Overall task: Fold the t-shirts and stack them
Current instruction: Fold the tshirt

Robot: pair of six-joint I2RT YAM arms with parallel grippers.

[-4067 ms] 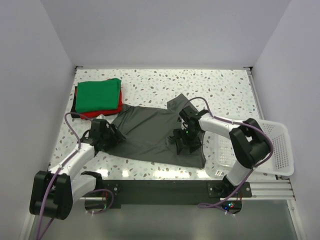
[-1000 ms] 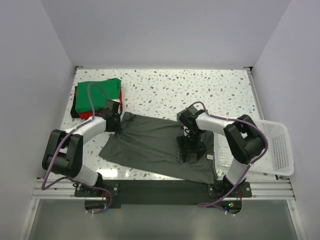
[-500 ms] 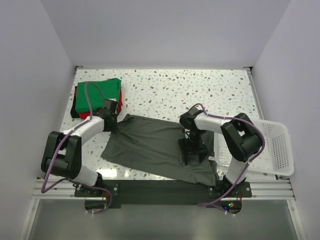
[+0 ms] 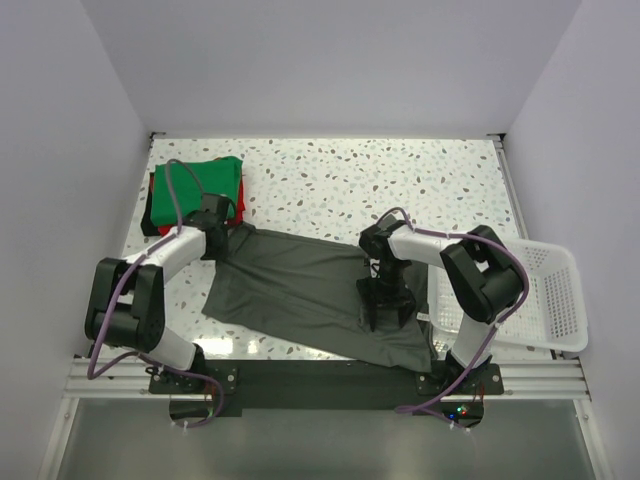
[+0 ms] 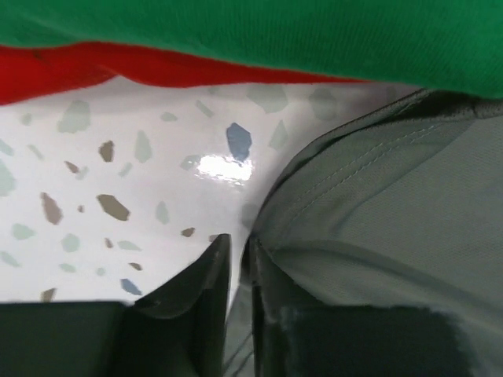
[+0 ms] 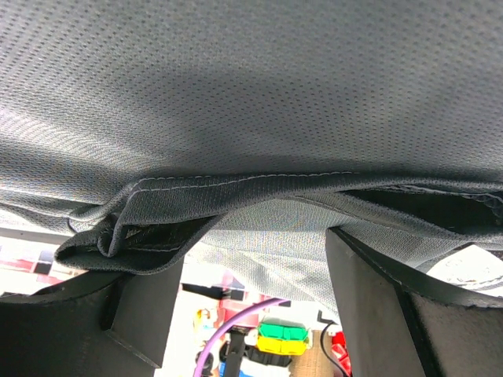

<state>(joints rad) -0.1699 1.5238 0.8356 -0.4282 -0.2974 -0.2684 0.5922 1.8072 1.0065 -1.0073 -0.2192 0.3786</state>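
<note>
While the charcoal-grey t-shirt (image 4: 300, 285) lay spread open and not yet folded on the speckled table (image 4: 400, 175), both arms reached to it from opposite sides. Beyond that shirt's far-left corner sat the folded green t-shirt (image 4: 195, 185), stacked on the folded red t-shirt (image 4: 163, 230), whose edge showed beneath it along the near side. In the left wrist view the charcoal hem ran up to just beside this stack, with a wedge of bare table to its left. The left gripper (image 5: 233, 245) was at that same far-left corner, low over the table. Its fingers (image 5: 206, 290) stood almost together with only a thin slit between them, and the shirt's stitched hem lay against the right one. A sliver of grey showed low in the slit, but I could not tell whether the jaws pinched the cloth or merely touched it. The right gripper (image 4: 385, 308) pointed down onto the charcoal shirt's right part, near its near-right corner. In the right wrist view its jaws were spread wide, and a bunched, seamed fold of the grey cloth hung across the gap between the fingers without being clamped. Cloth filled the upper part of that view. A white mesh basket (image 4: 560, 300) sat just to the right of the charcoal shirt, close to the shirt's near-right corner.
</note>
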